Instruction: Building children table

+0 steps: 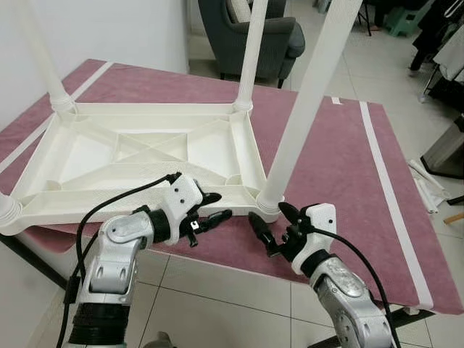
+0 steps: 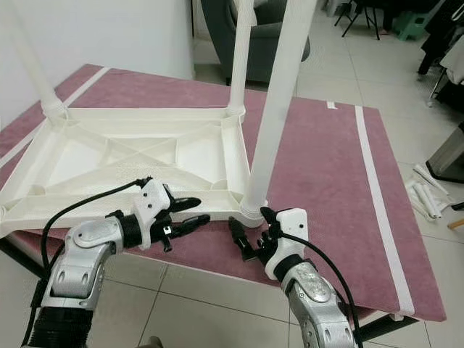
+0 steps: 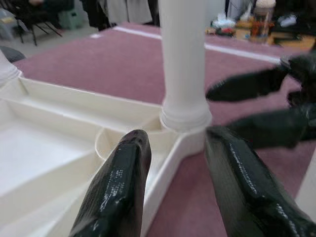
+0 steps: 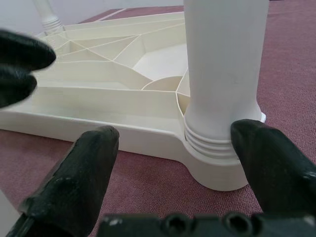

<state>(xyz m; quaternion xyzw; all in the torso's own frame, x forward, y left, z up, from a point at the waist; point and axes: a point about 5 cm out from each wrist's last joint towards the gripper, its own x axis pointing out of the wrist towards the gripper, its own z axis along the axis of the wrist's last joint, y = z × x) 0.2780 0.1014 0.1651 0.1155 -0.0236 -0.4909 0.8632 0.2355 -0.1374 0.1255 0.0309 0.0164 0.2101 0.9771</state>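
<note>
A white plastic children's table point(image 1: 138, 156) lies upside down on a surface under a maroon cloth point(image 1: 341, 167), its ribbed underside up and legs standing in its corner sockets. The left tool point(image 1: 215, 206) hovers at the near edge of the upturned top, fingers apart and holding nothing, pointing toward the near right leg point(image 1: 308, 101), which stands just ahead of its tips. The right tool point(image 1: 270, 225) is just on the near side of that leg's base, its two black fingers point(image 4: 86, 173) spread wide with the socket collar point(image 4: 217, 148) between and beyond them; no touch can be seen, so it is open and empty. The two tools face each other, close but apart, with the corner between them. Beyond the leg, further legs stand at the far corner point(image 1: 250, 54) and far left corner point(image 1: 43, 58). Past the cloth sits a dark armchair point(image 1: 250, 32) on a tiled floor point(image 1: 217, 290).
</note>
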